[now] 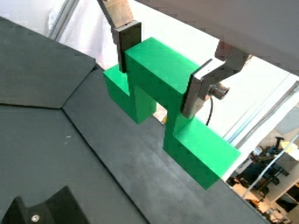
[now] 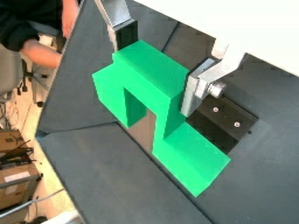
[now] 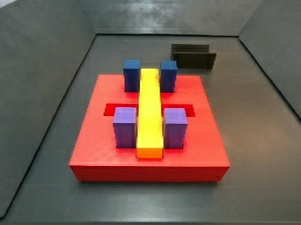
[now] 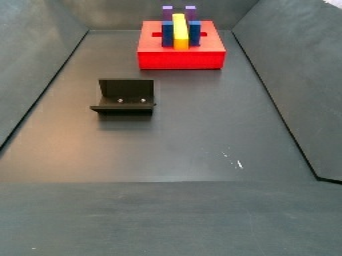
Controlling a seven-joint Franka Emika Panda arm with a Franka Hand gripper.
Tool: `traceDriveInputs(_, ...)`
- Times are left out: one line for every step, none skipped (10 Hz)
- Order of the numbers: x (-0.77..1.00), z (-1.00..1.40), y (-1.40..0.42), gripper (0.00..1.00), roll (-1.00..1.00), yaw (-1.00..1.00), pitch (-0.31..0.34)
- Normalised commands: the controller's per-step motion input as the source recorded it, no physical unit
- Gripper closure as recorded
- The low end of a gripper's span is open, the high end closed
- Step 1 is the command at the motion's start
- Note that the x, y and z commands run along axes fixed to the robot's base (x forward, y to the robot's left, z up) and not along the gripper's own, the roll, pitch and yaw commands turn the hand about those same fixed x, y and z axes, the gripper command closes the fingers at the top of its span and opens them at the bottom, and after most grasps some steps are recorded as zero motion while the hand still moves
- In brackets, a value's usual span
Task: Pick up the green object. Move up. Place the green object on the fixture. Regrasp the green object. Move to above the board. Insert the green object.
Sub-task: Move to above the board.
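Green object (image 1: pixel 163 96), a bright green blocky plastic piece with a raised middle, two lower side arms and a notch underneath, sits between my fingers in both wrist views (image 2: pixel 152 105). My gripper (image 1: pixel 166 63) is closed onto its raised middle: one flat silver finger (image 1: pixel 124 37) with its dark pad presses one face, the opposite finger (image 1: pixel 212 80) presses the other, no gap visible at either pad. Same clamp seen in a wrist view (image 2: pixel 162 59). The piece hangs clear above the dark grey floor (image 1: pixel 70 149), not touching it, its side arms pointing down and away. Neither side view shows my gripper or the green piece, so both are outside those frames. A corner of the fixture, a small dark L-shaped bracket on a base plate, shows below the piece in both wrist views (image 1: pixel 41 210) (image 2: pixel 228 118); two small screw heads visible on its plate. In both side views the fixture (image 3: pixel 194 57) (image 4: pixel 124 97) stands on the floor well apart from the board (image 3: pixel 147 141) (image 4: pixel 181 48), a large flat red square slab. The board carries a long yellow bar (image 3: pixel 150 110) down its middle, two blue blocks (image 3: pixel 133 75) flanking one end, two purple blocks (image 3: pixel 123 125) flanking the other. No brands, labels or writing readable anywhere.
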Motion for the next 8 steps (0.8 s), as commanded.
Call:
traceDriveInputs(-1.10, 0.27, -1.40, 1.00, -1.00, -0.12, 0.109)
traceDriveInputs(-1.13, 0.29, -1.40, 1.00, -1.00, -0.11, 0.100)
traceDriveInputs(-1.22, 0.30, -1.40, 1.00, -1.00, -0.10, 0.082)
traceDriveInputs(-1.24, 0.27, -1.40, 1.00, -1.00, -0.09, 0.083)
traceDriveInputs(-1.24, 0.29, -1.40, 1.00, -1.00, -0.09, 0.091)
traceDriveInputs(-0.84, 0.20, -0.93, 1.00, -1.00, -0.08, 0.093)
traceDriveInputs(-0.49, 0.10, -0.51, 1.00, -1.00, -0.07, 0.095)
traceDriveInputs(-0.23, 0.05, -0.23, 1.00, -1.00, -0.06, 0.097)
